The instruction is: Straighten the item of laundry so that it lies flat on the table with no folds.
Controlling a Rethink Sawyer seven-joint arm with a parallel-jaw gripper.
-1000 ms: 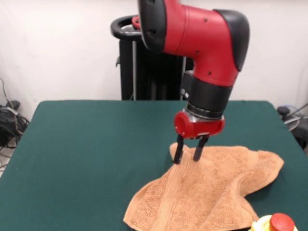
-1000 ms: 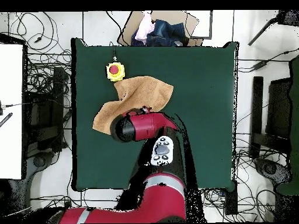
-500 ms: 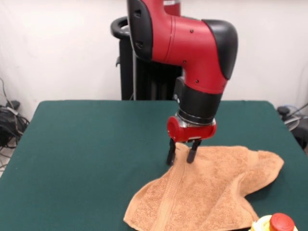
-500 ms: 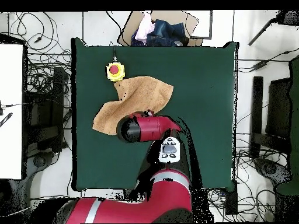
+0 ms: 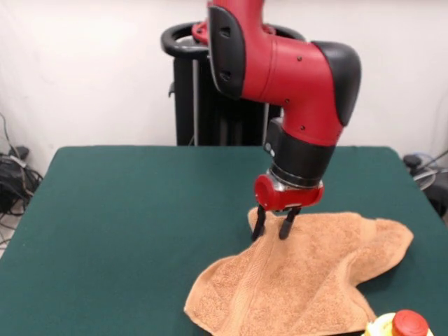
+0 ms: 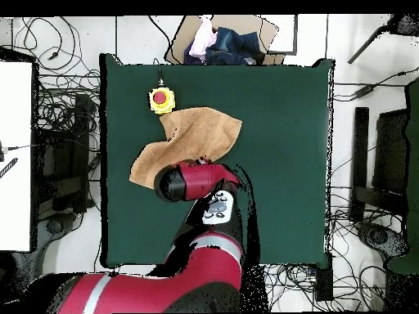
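Quick update from my end: over the last second the gripper (image 5: 274, 228) swung left along the towel's (image 5: 308, 280) far edge and has now come back right, ending up close to where it started, at the towel's far corner. The near left corner of the towel has crept a touch to the right, so I reckon the cloth is moving with the claw a bit, but the overall shape has barely changed. It's still a lumpy, pinched outline with a fold running up toward the claw, so I'd say we're nowhere near flat. From the front I can see the 2 fingers (image 5: 258, 225) pointing down with a small gap between them, tips right at the raised corner of the towel; they look partly open and straddling or pinching the fabric, but I honestly can't tell if they've got a proper hold. The towel sits on the table (image 5: 140, 210) toward the right and near side in that view, with a yellow thing with a red top (image 5: 402, 325) just beside its near right corner. Overhead is where I get the full outline: the towel (image 6: 196, 135) reads as an irregular blob, and the yellow and red button (image 6: 161, 100) sits just off its corner. But the arm (image 6: 192, 181) covers the claw completely there, so it tells me 0 about the grip.
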